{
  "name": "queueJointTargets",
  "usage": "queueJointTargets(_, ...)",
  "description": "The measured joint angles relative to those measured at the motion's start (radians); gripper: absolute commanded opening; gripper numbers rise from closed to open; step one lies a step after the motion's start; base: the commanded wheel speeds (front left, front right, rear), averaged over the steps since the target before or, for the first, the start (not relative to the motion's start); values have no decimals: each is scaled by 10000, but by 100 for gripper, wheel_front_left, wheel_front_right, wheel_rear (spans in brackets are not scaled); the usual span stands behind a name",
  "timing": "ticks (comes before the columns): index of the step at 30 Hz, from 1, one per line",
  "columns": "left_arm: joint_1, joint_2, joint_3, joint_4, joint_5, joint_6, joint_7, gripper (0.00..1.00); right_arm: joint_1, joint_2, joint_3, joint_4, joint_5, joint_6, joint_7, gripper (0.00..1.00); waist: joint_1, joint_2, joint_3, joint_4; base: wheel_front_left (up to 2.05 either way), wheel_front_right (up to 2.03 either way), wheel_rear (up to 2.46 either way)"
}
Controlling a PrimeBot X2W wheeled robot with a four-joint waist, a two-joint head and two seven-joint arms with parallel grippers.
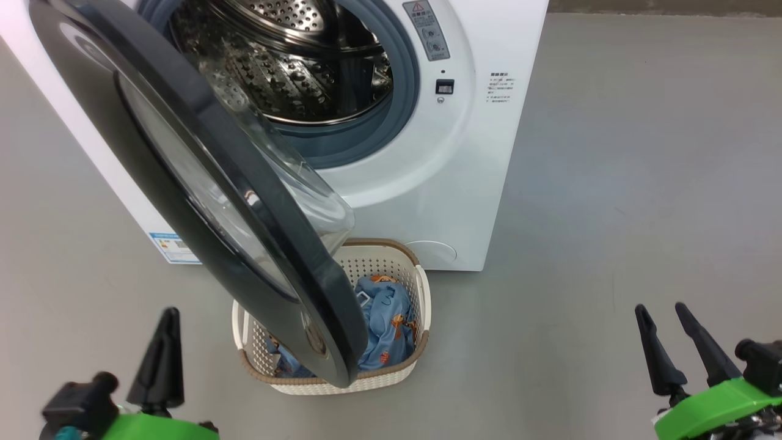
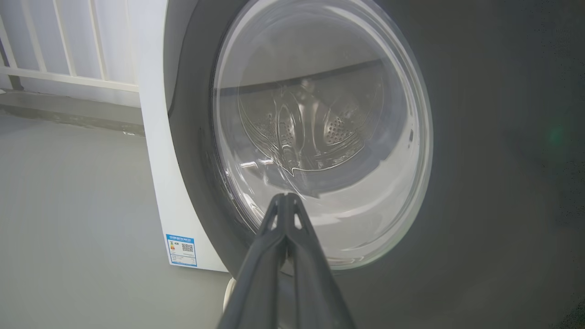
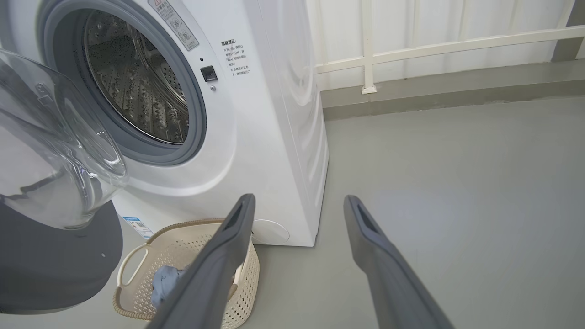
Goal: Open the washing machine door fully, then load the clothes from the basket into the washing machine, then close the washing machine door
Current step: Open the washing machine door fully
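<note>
The white washing machine [image 1: 464,159] stands ahead, its steel drum [image 1: 293,67] bare. Its black-rimmed door [image 1: 201,201] with a glass bowl hangs partly open, swung out over the basket. On the floor before the machine sits the cream basket [image 1: 406,269] holding blue printed clothes [image 1: 388,324], half hidden by the door. My left gripper [image 1: 168,315] is shut at the lower left, empty, pointing at the door's outer face [image 2: 480,137]. Far off at the lower right, my right gripper [image 1: 661,310] is open and empty. The right wrist view shows the basket [image 3: 137,260] at the lower left, partly behind the left finger.
Grey floor [image 1: 641,183] spreads wide to the right of the machine. A white railing [image 3: 434,50] on a low kerb runs behind the machine. A blue label [image 1: 174,247] marks the machine's lower left corner.
</note>
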Motion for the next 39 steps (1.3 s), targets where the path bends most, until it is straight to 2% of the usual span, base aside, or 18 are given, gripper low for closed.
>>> queueJointTargets(5, -37, -140, 328, -1003, -221, 0, -2, 0, 159, 2, -67, -29, 10, 0, 0, 100, 0, 0, -44, 54, 0, 0, 0)
queueJointTargets(9, -189, -173, 265, -2230, 199, 0, -6, 0, 160, 2, -94, -67, 15, 0, -2, 100, 0, 0, -60, 59, 0, 0, 0)
queueJointTargets(16, -196, -238, -788, -4531, 1087, 115, 173, 0, 162, -4, -94, -144, 15, 0, 0, 100, 0, 1, -76, -23, 0, 0, 0)
queueJointTargets(21, -199, -299, -1812, -5237, 1287, 157, 593, 0, 164, 0, -117, -178, 15, 0, 0, 100, 0, 0, -52, -80, 0, 0, 0)
queueJointTargets(24, -205, -382, -2654, -5258, 1233, 176, 805, 0, 164, 6, -144, -194, 15, 0, -2, 100, 0, 0, -31, -127, 0, 0, 0)
queueJointTargets(25, -219, -393, -3104, -5037, 1139, 178, 878, 0, 164, 17, -146, -209, 13, 0, -2, 100, 0, 0, -5, -155, 0, 0, 0)
queueJointTargets(30, -453, -408, -4075, -4031, 474, 178, 884, 0, 162, 35, -138, -232, 10, 0, -2, 100, 0, 0, 87, -222, 0, 0, 0)
queueJointTargets(34, -780, -416, -4539, -3043, 36, 217, 786, 0, 152, 36, -130, -268, -4, 0, 0, 100, 0, 0, 173, -263, 0, 0, 0)
queueJointTargets(39, -1153, -422, -4895, -1935, -514, 464, 593, 0, 126, 35, -125, -297, -6, 0, 0, 100, 0, 0, 245, -321, 0, 0, 0)
